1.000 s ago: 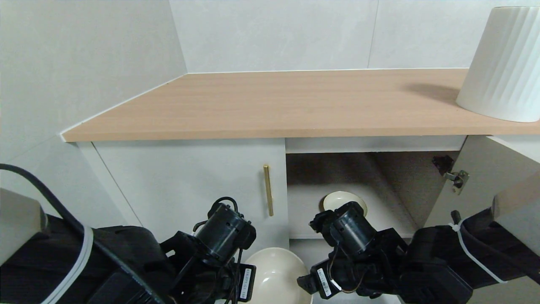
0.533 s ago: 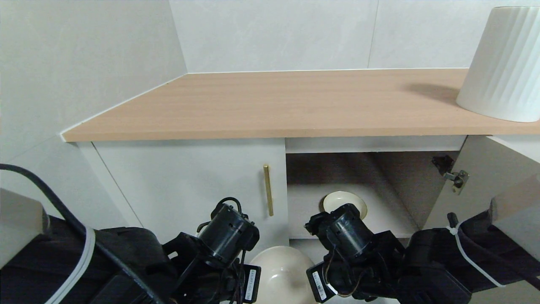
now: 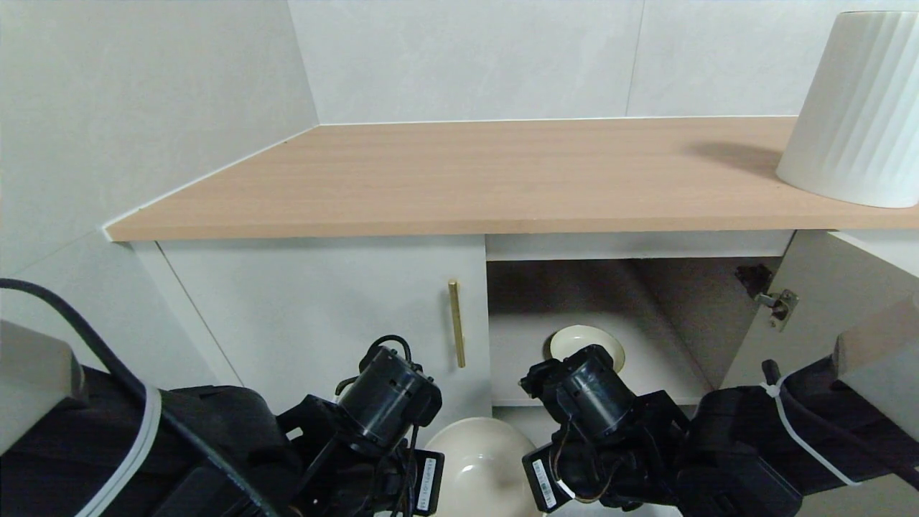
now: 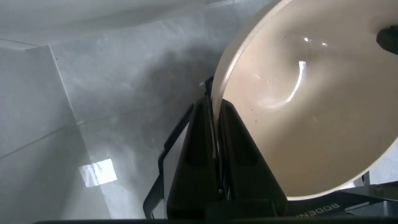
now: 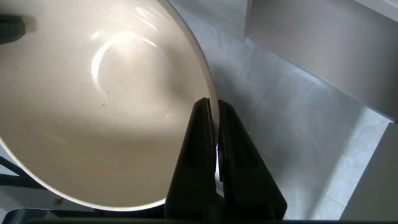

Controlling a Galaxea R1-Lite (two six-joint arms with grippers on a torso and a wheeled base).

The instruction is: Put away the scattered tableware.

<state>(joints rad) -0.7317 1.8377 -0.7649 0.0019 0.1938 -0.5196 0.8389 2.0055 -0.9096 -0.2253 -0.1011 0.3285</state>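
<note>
A large cream bowl [image 3: 475, 465] hangs low in front of the cabinet, between my two arms. My left gripper [image 4: 214, 111] is shut on one side of the bowl's [image 4: 311, 112] rim, one finger inside and one outside. On the opposite side of the bowl [image 5: 106, 106], my right gripper [image 5: 211, 112] is shut on the rim in the same way. A smaller cream dish [image 3: 583, 339] rests on the shelf inside the open cabinet [image 3: 646, 359], just beyond my right wrist.
The cabinet's left door [image 3: 323, 316] is closed, with a gold handle [image 3: 455, 323]. Its right door [image 3: 847, 287] stands open on its hinge [image 3: 779, 303]. A white ribbed lampshade [image 3: 858, 108] stands on the wooden countertop [image 3: 467, 179] at the right. A wall closes the left side.
My right gripper has closed on the bowl's rim. The bowl has stayed in about the same place between the arms.
</note>
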